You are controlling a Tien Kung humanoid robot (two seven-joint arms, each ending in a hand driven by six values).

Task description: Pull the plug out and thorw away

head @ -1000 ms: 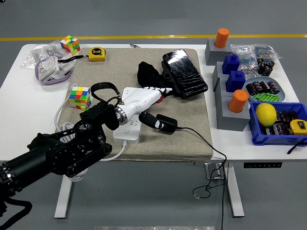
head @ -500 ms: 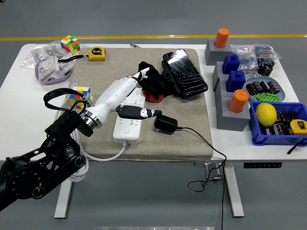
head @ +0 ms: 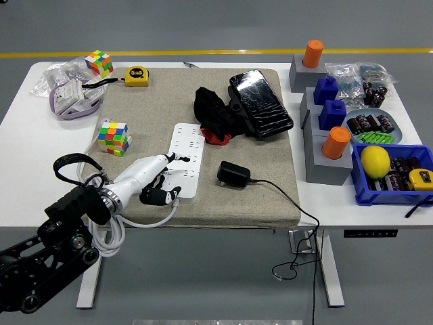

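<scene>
The black plug adapter [head: 233, 174] lies loose on the beige mat [head: 264, 162], apart from the white power strip [head: 184, 157], with its black cord running off the table's front edge. My left hand [head: 154, 181], white with black fingertips, is at the strip's near left end, fingers loosely curled and holding nothing. The right arm is out of view.
A black pouch and cloth [head: 243, 108] lie at the mat's back. A Rubik's cube [head: 113, 137] is left of the strip. Another cube [head: 99, 63], a tape measure [head: 137, 75] and bags sit back left. Grey blocks [head: 323, 159] and a blue bin [head: 396, 177] stand right.
My left hand drew back from the plug toward the near left edge. The plug still rests on the mat. The power strip is uncovered.
</scene>
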